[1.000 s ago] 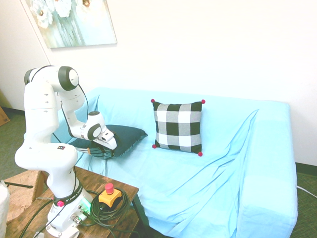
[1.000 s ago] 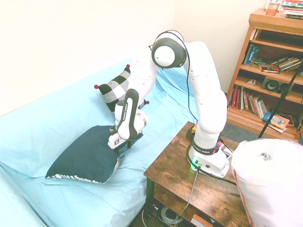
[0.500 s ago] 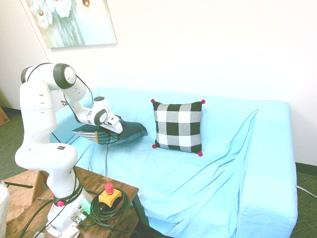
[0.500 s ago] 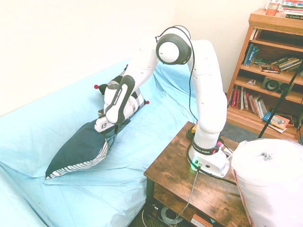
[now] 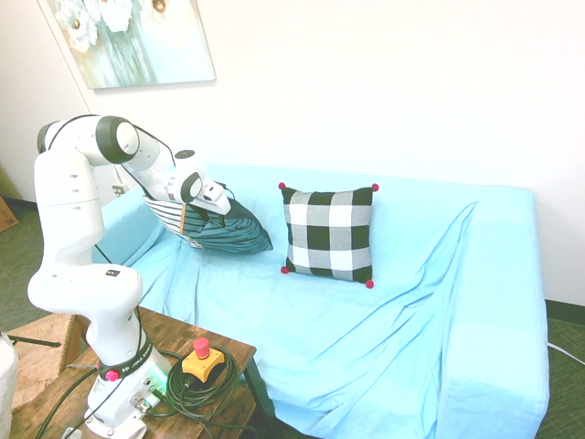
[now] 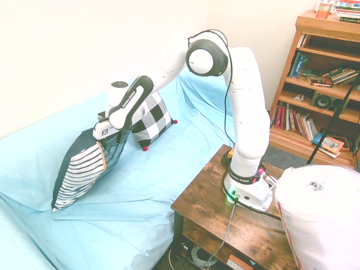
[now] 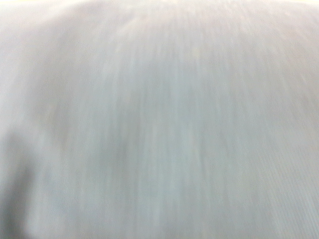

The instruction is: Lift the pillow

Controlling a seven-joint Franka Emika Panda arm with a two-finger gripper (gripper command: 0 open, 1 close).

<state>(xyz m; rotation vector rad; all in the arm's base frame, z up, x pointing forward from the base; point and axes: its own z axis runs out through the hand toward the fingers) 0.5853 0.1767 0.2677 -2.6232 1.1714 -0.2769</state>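
Left of the sofa (image 5: 366, 343), as the first exterior view has it, and low in front: the table (image 5: 224, 343), bearing the arm (image 5: 69, 201). Next, over the sofa's left part, the pillow (image 5: 228, 233), tipped steeply, striped face showing toward the sofa's front. Its lower side looks near or on the seat of the sofa; whether any corner bears weight, cannot tell.

At its top edge, the gripper (image 5: 218, 208). Jaws look closed on a fold of pillow, though cloth and hand hide the tips. Step in hand, as I judge it: raising. Best done straight up and slowly, jaws kept firm, since one pinched edge takes the load and a soft, plump thing will swing and sag. Pause once the low corner clears the sofa, let the sway die, then go higher. Risk: cloth creeping out, or a corner dragging the sofa's cover.

Further right, against the sofa's back, the checked cushion (image 5: 329, 233). Keep the swing off it.
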